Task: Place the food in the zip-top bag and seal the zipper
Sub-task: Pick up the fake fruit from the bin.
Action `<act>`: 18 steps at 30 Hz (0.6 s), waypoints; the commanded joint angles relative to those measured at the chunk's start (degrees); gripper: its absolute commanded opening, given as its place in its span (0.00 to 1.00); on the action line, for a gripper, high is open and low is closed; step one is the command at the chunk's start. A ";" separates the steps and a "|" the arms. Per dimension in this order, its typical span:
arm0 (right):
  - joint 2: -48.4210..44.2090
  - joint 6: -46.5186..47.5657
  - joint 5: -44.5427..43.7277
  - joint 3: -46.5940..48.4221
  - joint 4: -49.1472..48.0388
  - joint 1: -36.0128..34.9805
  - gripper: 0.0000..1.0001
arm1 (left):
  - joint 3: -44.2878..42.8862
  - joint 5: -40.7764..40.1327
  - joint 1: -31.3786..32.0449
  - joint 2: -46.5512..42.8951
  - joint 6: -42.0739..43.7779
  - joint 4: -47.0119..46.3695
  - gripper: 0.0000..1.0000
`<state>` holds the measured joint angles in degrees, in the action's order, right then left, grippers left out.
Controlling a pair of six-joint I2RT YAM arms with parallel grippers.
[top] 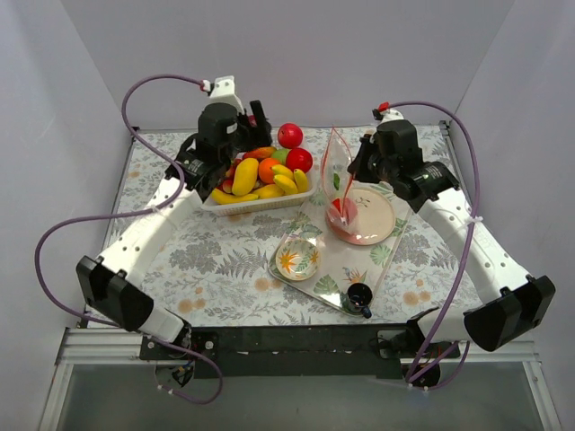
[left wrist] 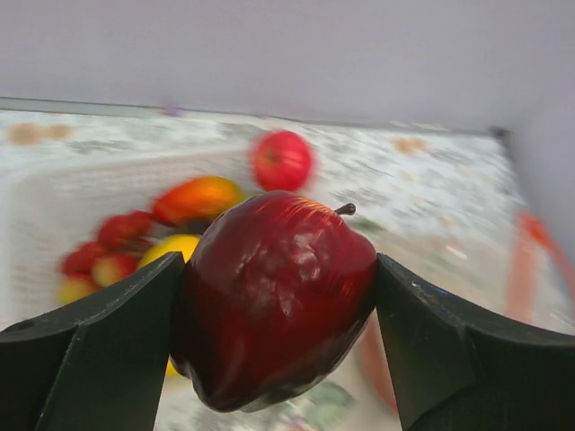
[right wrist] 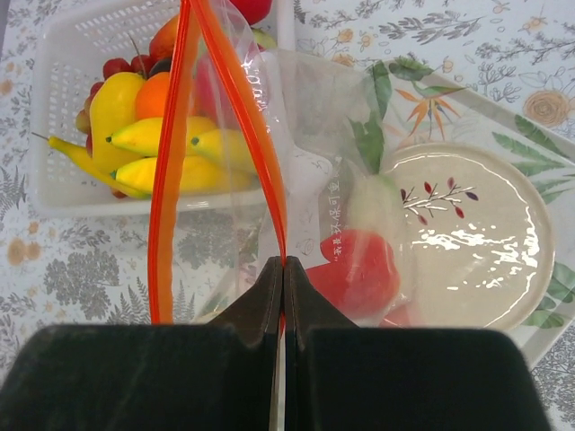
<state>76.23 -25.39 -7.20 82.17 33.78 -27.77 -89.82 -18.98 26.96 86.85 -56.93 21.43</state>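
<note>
- The left jaws stand wide around a dark red apple (left wrist: 274, 296) and clamp it by its sides. Its glossy, faintly dimpled skin and short stem are sharp, but everything behind it is blurred.
- From overhead that apple is mostly hidden under the left arm, which hangs over the far-left end of the white slotted basket (top: 260, 202).
- The right jaws are pressed together on the red-orange zipper (right wrist: 166, 180) of the zip-top bag (right wrist: 305, 135). The bag stands upright just right of the basket, its mouth gaping in a narrow loop.
- The bag's clear, crinkly film carries printed lettering too small to read. A red piece (right wrist: 359, 269) and a pale piece (right wrist: 368, 202) lie low inside it, their outlines smeared by the plastic.
- The basket holds smooth yellow bananas (right wrist: 171, 135), an orange and red pieces, partly screened by the bag.
- One round red apple sits on the counter (top: 216, 260) just beyond the basket.
</note>
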 commanded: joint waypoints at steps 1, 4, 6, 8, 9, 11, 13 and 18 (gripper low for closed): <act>0.50 -3.00 -0.62 -1.22 -5.30 -1.58 0.01 | 1.14 9.39 8.17 -5.37 -9.50 4.06 0.40; 1.03 -3.97 -1.06 -0.53 -5.74 -1.76 0.01 | 1.58 12.57 11.87 -5.99 -14.34 3.18 0.40; 1.12 -4.75 -1.41 -0.17 -5.74 -2.11 0.01 | 2.10 14.39 14.78 -5.82 -17.41 2.13 0.40; 1.12 -5.37 -1.85 0.35 -5.57 -2.46 0.01 | 2.28 14.85 16.98 -5.20 -19.44 1.16 0.40; 1.12 -5.64 -2.02 0.53 -5.13 -2.64 0.01 | 3.24 15.20 17.51 -5.11 -20.67 0.46 0.40; 1.03 -6.08 -2.72 0.71 -4.78 -3.08 0.01 | 4.21 16.25 18.91 -4.50 -23.57 -2.09 0.41; 0.94 -6.43 -2.82 0.62 -4.78 -3.34 0.01 | 5.44 17.66 19.79 -3.80 -26.20 -5.06 0.41; 0.42 -7.39 -3.34 0.01 -3.99 -3.87 0.01 | 7.11 16.00 20.32 -1.42 -29.64 -8.94 0.41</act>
<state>77.32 -31.38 -9.06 80.79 31.11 -31.05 -83.64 -2.87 47.05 84.51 -81.76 17.69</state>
